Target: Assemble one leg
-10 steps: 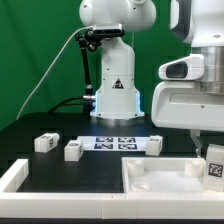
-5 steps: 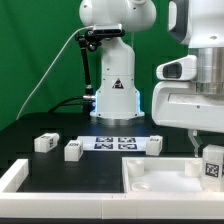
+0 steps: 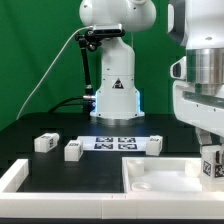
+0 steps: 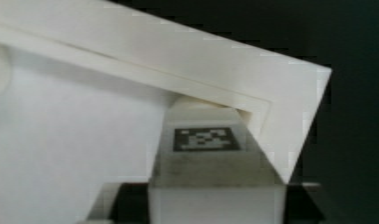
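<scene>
My gripper (image 3: 211,152) is at the exterior view's right edge, shut on a leg (image 3: 211,166), a small white block with a square marker tag. It holds the leg upright at the right corner of the large white panel (image 3: 160,178). In the wrist view the leg (image 4: 211,150) stands between my dark fingers (image 4: 133,205), its far end at the panel's corner recess (image 4: 212,100); my gripper (image 4: 211,205) clamps its near end. Three more legs lie on the black table: one (image 3: 45,142), a second (image 3: 73,150) and a third (image 3: 153,146).
The marker board (image 3: 115,142) lies flat in front of the robot base (image 3: 115,95). A white raised rim (image 3: 14,178) runs along the table's front at the exterior view's left. A green curtain hangs behind.
My gripper has turned in place. The held leg has moved only slightly and stays at the panel's corner.
</scene>
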Controlling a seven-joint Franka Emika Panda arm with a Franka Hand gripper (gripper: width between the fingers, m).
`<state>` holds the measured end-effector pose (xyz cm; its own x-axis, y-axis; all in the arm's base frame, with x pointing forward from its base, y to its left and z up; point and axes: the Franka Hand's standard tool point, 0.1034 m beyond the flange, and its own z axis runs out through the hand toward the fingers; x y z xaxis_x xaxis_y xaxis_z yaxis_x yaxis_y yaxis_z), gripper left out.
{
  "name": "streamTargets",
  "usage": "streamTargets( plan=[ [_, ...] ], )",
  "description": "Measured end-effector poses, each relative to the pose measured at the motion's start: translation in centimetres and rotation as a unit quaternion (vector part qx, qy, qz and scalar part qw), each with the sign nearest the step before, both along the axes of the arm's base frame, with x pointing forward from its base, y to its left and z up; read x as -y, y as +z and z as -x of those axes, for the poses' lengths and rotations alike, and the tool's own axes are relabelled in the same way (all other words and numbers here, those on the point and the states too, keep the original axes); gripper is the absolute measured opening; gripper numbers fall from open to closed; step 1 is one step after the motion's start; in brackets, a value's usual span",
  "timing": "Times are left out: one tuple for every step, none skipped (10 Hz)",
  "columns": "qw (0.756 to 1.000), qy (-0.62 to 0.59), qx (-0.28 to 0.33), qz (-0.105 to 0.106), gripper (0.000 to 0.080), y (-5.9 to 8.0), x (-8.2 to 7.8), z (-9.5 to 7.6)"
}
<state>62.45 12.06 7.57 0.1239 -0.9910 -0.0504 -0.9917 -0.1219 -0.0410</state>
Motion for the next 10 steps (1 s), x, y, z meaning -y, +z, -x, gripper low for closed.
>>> streamTargets(
  plan=[
    [0.997,-0.071,-0.003,-0.001,0.0294,0.01,-0.04,0.00],
    [0.994,-0.111,-0.004,-0.007,0.0294,0.01,-0.03,-0.05],
    [0.988,-0.156,-0.007,-0.012,0.0294,0.02,-0.02,-0.06],
    [0.983,-0.180,-0.009,-0.013,0.0294,0.03,-0.07,-0.06],
    [0.973,-0.229,-0.011,-0.016,0.0294,0.06,-0.15,-0.08],
    [0.971,-0.238,-0.012,-0.020,0.0294,0.08,-0.18,-0.11],
    [0.968,-0.249,-0.014,-0.024,0.0294,0.07,-0.15,-0.15],
    [0.965,-0.258,-0.015,-0.029,0.0294,0.07,-0.14,-0.16],
    [0.968,-0.247,-0.014,-0.031,0.0301,0.06,-0.15,-0.18],
    [0.973,-0.230,-0.013,-0.030,0.0301,0.05,-0.20,-0.16]
  ],
)
